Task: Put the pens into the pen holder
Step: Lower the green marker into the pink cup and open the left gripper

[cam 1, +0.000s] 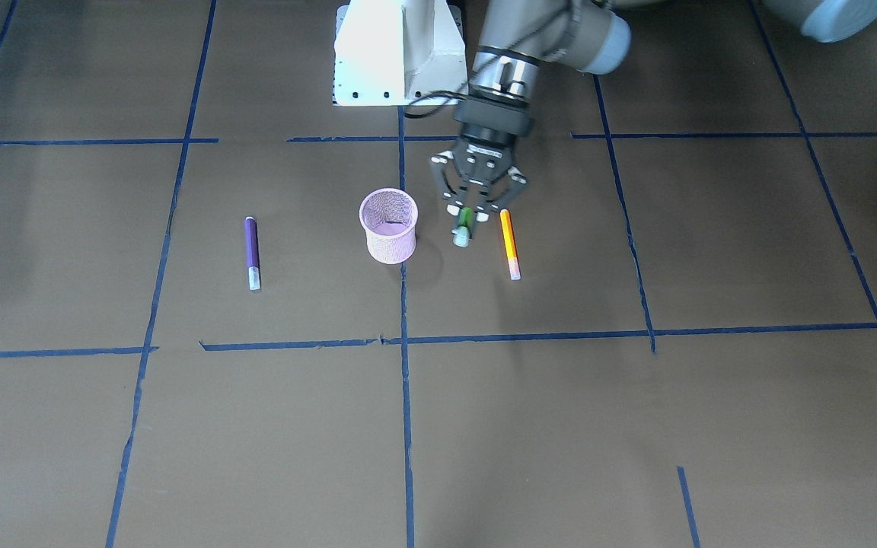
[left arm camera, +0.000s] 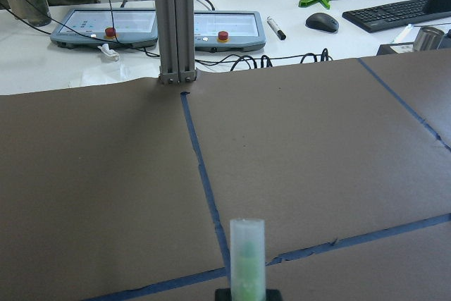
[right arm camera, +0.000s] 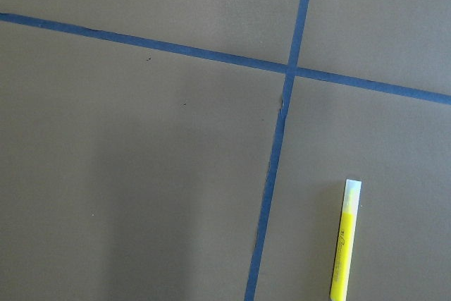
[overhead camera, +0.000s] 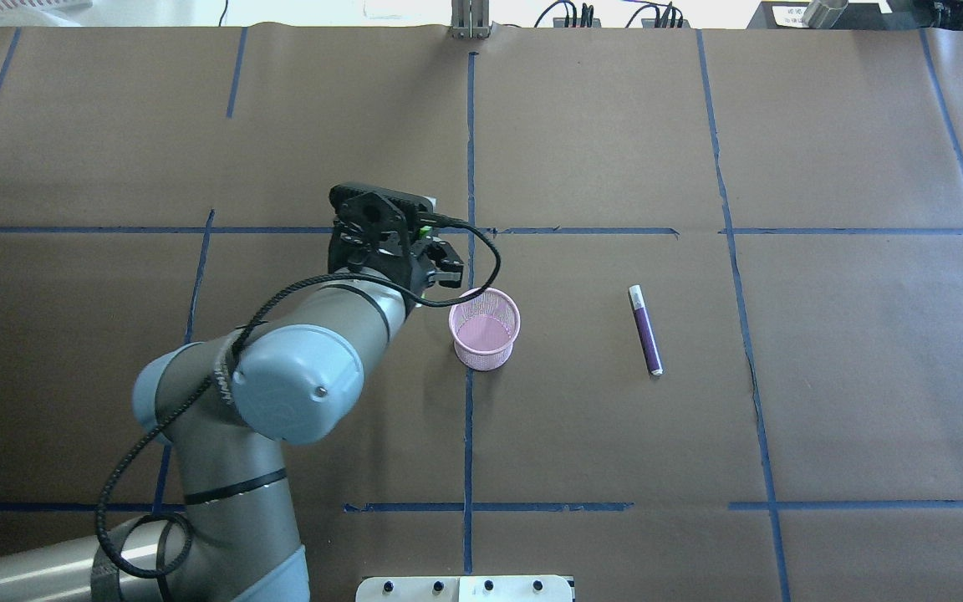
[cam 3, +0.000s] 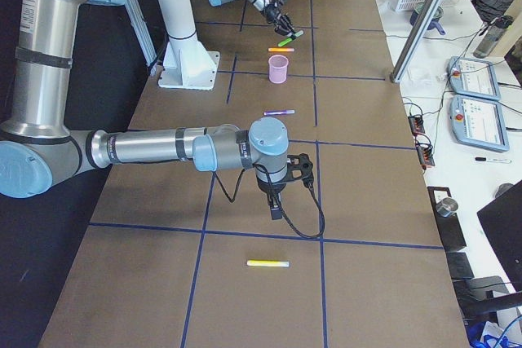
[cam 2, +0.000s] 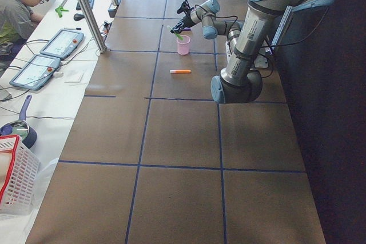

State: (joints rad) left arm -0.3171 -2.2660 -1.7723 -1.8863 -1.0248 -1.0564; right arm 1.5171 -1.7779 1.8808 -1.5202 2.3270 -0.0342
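1. Yellow pen [cam 3: 267, 264], nearest in the exterior right view, lies flat on the brown paper table [cam 3: 367, 201], just beside a blue tape line [right arm camera: 271, 174].
2. Next comes the right gripper [cam 3: 277, 213], which hangs pointing down over the table near a tape crossing and is clear of the yellow pen. Its jaws are open.
3. Farther along, the purple pen [cam 3: 279, 112] lies flat on the table. It is on the robot's right of the pen holder and well apart from it.
4. The pen holder [cam 3: 279, 69], a pink mesh cup, stands upright on a tape line. Every pen in view is outside it.
5. Beyond the cup, the orange pen [cam 3: 281, 50] lies flat on the table, near the holder on the robot's left side.
6. Farthest is the left gripper [cam 1: 468, 215], its jaws closed on the green pen [cam 1: 464, 224]. The pen is held tilted and off the table, between the holder and the orange pen. Its pale cap pokes out past the fingertips, close to the cup's rim but not in it.
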